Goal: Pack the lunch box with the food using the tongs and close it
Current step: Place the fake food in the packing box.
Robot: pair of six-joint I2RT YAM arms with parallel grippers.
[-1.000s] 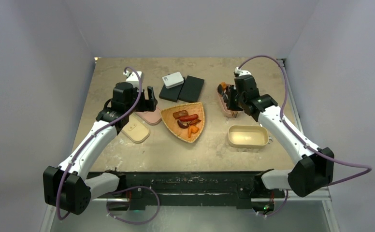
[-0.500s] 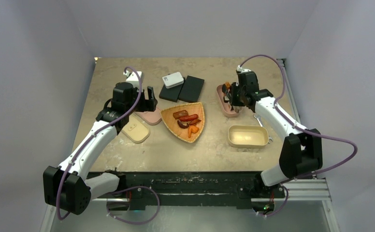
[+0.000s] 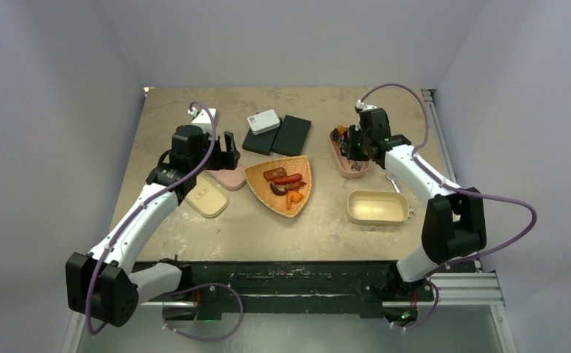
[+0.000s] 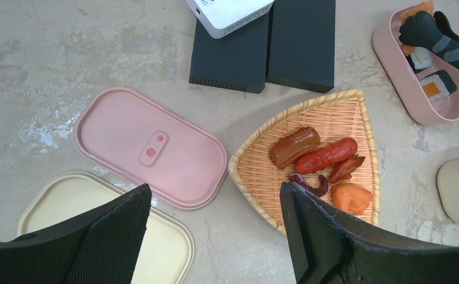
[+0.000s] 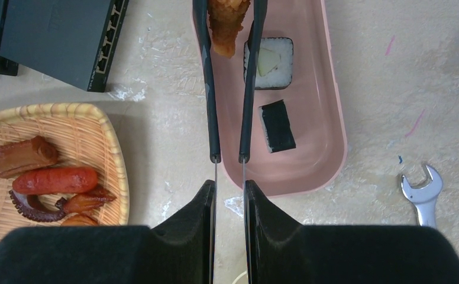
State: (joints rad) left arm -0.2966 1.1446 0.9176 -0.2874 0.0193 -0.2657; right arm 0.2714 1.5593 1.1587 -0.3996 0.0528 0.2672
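Right fingers (image 5: 208,198) narrow, clamped on the silvery arms of the tongs (image 5: 207,89). The tongs' black ends pinch one orange-brown piece of food (image 5: 224,26) over the 12 o'clock end of the pink lunch box (image 5: 310,118); cannot tell if the piece touches the box. In the box: a white-rimmed roll (image 5: 268,54) just beside the tongs, and a dark piece (image 5: 276,125) at its 6 o'clock.

Left fingers (image 4: 129,219) spread wide, holding nothing, above the pink lid (image 4: 150,148) and cream lid (image 4: 67,201).

Wicker tray (image 4: 257,171) at mid-surface holds a brown sausage (image 4: 294,147), a red sausage (image 4: 325,155), a dark curl (image 4: 310,184) and an orange lump (image 4: 351,197). The lunch box sits at the tray's 2 o'clock, the cream box (image 3: 377,207) at its 4 o'clock. A wrench (image 5: 421,189) lies at the lunch box's 4 o'clock.
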